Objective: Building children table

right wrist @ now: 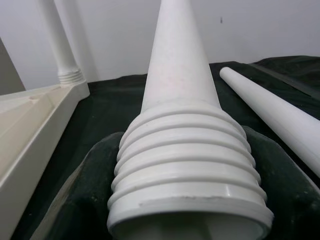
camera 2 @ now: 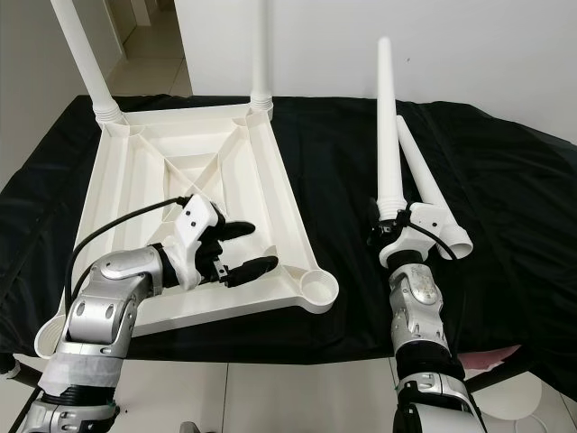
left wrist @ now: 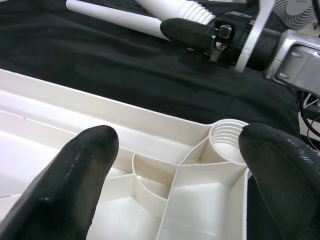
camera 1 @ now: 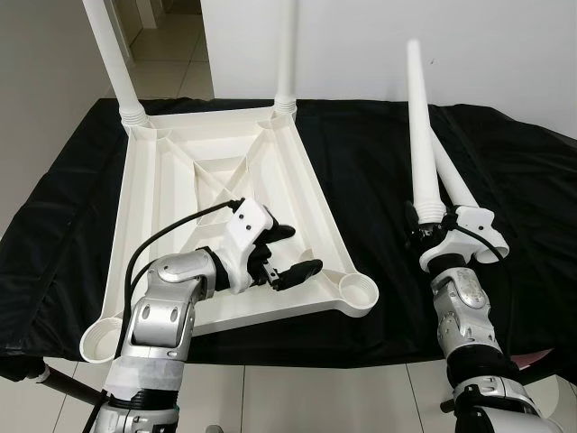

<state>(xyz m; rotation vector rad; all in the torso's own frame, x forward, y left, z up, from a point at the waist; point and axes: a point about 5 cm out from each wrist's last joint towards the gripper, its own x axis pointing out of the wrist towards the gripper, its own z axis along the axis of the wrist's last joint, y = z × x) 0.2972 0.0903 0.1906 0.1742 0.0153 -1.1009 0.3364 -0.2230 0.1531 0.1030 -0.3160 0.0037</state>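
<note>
My right gripper (camera 1: 431, 233) clamps a tilted threaded leg (camera 1: 422, 135); the empty corner socket (camera 1: 359, 290) sits toward my left gripper (camera 1: 293, 253), whose fingers hover spread over the tabletop (camera 1: 171, 180).

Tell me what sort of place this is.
Probably a room in a home or a plain workroom: pale tiled floor, bare white wall, and a black-draped table holding an upturned white plastic tabletop.

tabletop (camera 1: 225, 180): white | table legs (camera 1: 422, 135): white | cloth (camera 1: 379, 171): black | gripper fingers (left wrist: 82, 175): black
</note>
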